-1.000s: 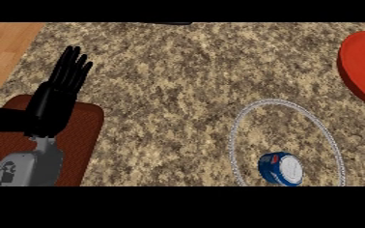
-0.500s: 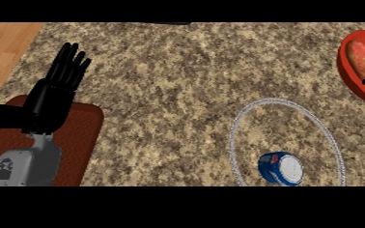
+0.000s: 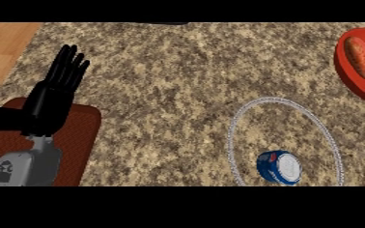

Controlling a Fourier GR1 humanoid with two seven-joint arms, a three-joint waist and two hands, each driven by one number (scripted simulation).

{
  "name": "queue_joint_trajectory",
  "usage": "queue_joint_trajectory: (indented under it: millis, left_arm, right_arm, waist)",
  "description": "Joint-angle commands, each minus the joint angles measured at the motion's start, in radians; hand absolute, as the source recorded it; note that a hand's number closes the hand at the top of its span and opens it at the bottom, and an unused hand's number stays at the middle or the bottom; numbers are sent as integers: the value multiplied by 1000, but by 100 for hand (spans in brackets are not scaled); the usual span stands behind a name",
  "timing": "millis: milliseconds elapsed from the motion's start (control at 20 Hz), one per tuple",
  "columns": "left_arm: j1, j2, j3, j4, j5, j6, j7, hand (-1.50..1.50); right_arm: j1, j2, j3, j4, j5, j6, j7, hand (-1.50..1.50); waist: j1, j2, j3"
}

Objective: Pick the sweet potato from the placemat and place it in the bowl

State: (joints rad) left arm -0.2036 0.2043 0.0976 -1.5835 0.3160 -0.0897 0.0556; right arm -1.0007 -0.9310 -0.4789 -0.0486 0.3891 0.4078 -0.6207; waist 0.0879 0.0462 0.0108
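Note:
My left hand [image 3: 51, 101] is open at the left, fingers straight and pointing up the counter. Its wrist lies over the dark red-brown placemat [image 3: 80, 140] in the lower left corner. No sweet potato shows on the bare part of the placemat. A red bowl [image 3: 343, 75] is cut off by the right edge. An orange-brown sweet potato [image 3: 355, 54] lies inside it. My right hand shows nowhere.
A clear round ring-shaped plate [image 3: 242, 121] lies at the lower right with a blue and white can [image 3: 279, 166] on its near part. The speckled granite counter [image 3: 178, 77] spans the middle. A wooden strip [image 3: 14, 38] runs along the upper left.
My left hand has drifted slightly left and down. More of the red bowl shows at the right edge, with the sweet potato now seen in it.

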Motion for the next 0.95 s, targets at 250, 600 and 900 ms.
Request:
queue_joint_trajectory:
  millis: [250,600,900]
  left_arm:
    - [10,-11,-2,-6,-9,7,-20,0]
    - [-6,-4,12,-12,4,12,-2,0]
    - [5,-6,15,-19,1,21,1,0]
  right_arm:
    - [88,-130,-84,28,-83,70,25,-150]
    - [151,-215,-86,9,-86,169,24,-150]
    - [213,-226,-79,-7,-82,234,9,-150]
  waist:
    - [-9,9,5]
    - [-24,7,10]
    - [-30,3,14]
